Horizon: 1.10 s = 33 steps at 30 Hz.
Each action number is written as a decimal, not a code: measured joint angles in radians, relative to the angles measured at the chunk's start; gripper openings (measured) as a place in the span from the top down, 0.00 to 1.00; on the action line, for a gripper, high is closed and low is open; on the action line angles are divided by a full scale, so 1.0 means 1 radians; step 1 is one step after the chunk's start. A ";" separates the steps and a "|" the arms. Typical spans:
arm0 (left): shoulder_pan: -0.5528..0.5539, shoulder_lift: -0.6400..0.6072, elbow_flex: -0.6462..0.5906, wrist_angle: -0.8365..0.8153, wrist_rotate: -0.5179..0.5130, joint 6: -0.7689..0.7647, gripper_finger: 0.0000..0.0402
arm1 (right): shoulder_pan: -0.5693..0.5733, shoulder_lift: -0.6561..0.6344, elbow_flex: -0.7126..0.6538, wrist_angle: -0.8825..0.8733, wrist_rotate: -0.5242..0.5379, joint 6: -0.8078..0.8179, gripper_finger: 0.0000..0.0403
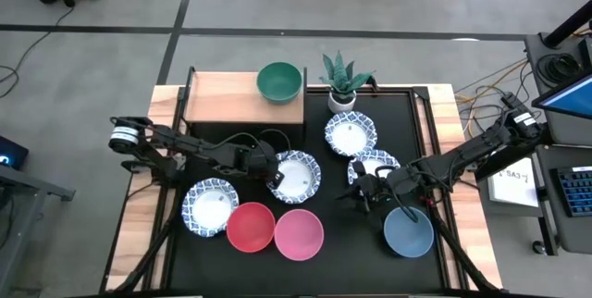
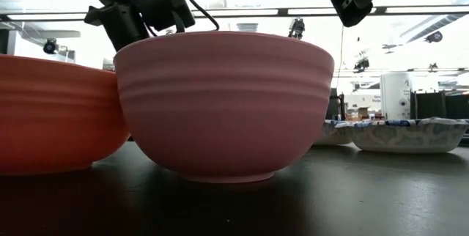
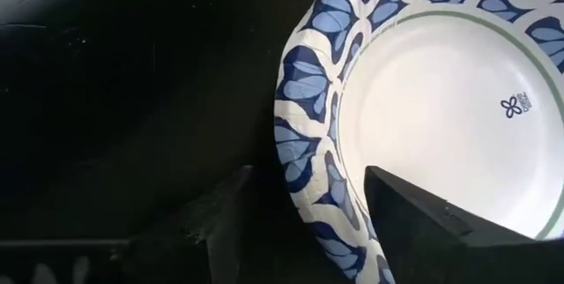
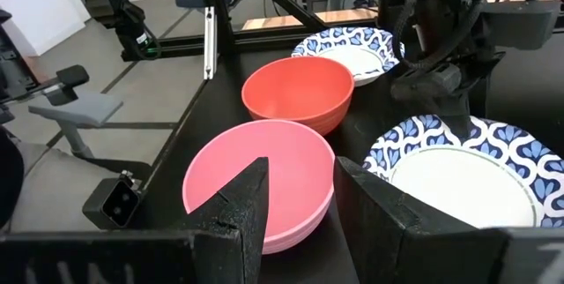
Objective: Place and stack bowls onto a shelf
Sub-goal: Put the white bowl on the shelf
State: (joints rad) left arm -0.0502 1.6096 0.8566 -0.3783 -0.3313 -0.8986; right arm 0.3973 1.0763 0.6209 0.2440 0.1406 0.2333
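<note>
Behind pink bowl (image 2: 223, 104), left hand (image 2: 157, 12) half-hidden

Low view backlit — bright windows glare; pink bowl (image 2: 223, 104) close, soft.

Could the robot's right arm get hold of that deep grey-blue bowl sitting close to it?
Probably yes. The right gripper hangs open just beside the deep grey-blue bowl, which stands alone on the black tabletop with nothing stacked in it. The nearest shallow white bowl with a blue patterned rim lies on the arm's other side.
</note>
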 joint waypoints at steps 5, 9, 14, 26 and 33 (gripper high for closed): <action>-0.001 0.023 -0.002 0.012 0.000 0.003 0.59 | 0.000 0.000 0.000 0.000 0.000 -0.002 0.71; -0.003 0.025 -0.002 0.042 -0.001 0.007 0.73 | 0.000 0.000 0.000 0.000 0.001 -0.002 0.71; -0.003 0.025 -0.002 0.068 -0.009 0.008 0.95 | 0.000 0.000 0.000 0.000 0.001 -0.002 0.71; -0.003 -0.075 0.120 -0.074 0.007 0.131 1.00 | 0.000 0.000 -0.004 0.000 0.000 0.002 0.71; -0.003 -0.217 0.286 -0.331 -0.001 0.258 1.00 | 0.000 0.001 -0.007 0.000 0.001 0.002 0.71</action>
State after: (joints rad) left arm -0.0532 1.3926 1.1422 -0.7092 -0.3319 -0.6406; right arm 0.3973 1.0771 0.6140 0.2436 0.1413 0.2356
